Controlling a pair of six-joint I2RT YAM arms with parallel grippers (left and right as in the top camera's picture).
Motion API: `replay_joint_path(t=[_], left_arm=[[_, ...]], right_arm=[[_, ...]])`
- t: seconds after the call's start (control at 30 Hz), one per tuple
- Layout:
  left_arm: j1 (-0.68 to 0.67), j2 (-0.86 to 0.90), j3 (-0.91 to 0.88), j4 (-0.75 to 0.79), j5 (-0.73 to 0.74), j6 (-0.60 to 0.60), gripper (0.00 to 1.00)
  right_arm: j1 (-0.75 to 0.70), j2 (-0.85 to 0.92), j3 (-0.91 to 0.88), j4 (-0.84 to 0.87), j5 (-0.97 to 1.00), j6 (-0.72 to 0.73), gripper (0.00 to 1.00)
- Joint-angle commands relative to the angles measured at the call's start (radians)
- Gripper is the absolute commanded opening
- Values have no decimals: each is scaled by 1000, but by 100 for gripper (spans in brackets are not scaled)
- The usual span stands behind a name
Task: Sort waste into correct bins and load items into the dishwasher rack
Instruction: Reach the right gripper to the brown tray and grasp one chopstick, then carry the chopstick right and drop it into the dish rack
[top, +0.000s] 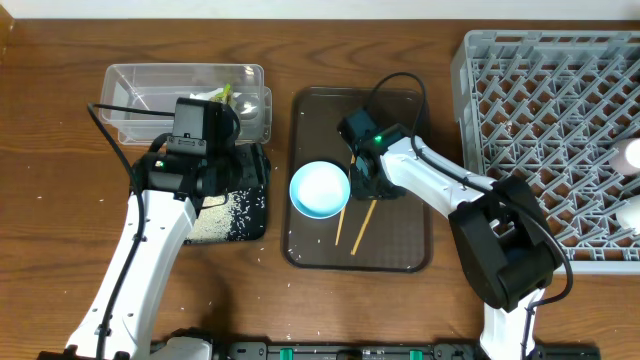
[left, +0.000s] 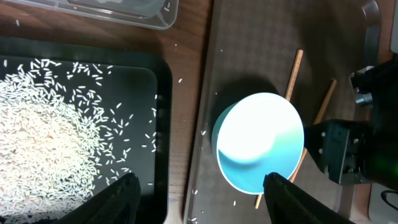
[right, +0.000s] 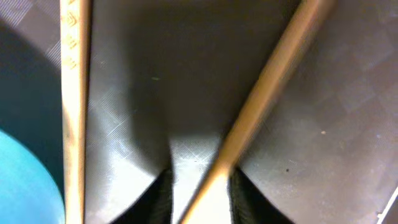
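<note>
Chopsticks (top: 341, 222) look like the step in hand. 2 thin wooden ones lie on the brown serving tray (top: 400, 250), just right of the pale blue bowl (top: 320, 190), and the nearer one touches the bowl's edge. The right pincer (right: 199, 180) is down over the right-hand chopstick (right: 267, 81). Its jaws stand apart with the stick running between them, and they do not look clamped on it yet. The left pincer (left: 200, 180) hovers wide apart and empty above the strip of desk (left: 186, 56) between the serving tray and the black tray (left: 163, 124).

The waste sorting looks largely done. A heap of rice grains (left: 43, 137) fills the black tray, and the crumpled wrapper (top: 222, 96) sits inside the clear tub (top: 115, 75). A few stray grains dot the desk and the serving tray.

Loading seems about half done. 2 white cups (top: 630, 155) show at the far right edge of the dishwasher rack (top: 530, 90), partly cut off by the frame. The bowl and both chopsticks are left to move across. The dark blue plate is not visible in any view, so I cannot tell whether it is loaded.
</note>
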Motion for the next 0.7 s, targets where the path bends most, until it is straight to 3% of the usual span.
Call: replay_joint_path(t=[0.0,0.17,0.37,0.67], left_arm=[[2,2,5,-3,-13,-13,67],[2,2,5,-3,-13,-13,67],[2,2,5,-3,-13,-13,67],[2,2,5,-3,-13,-13,67]], right_arm=[[-7,23,-6,-6,11,4,13],[-50,20,2,-10,-17,-43,1],[-124,-15,94,-68,-135,-238,1],[-321,-141,330,-254,-138,-511,1]])
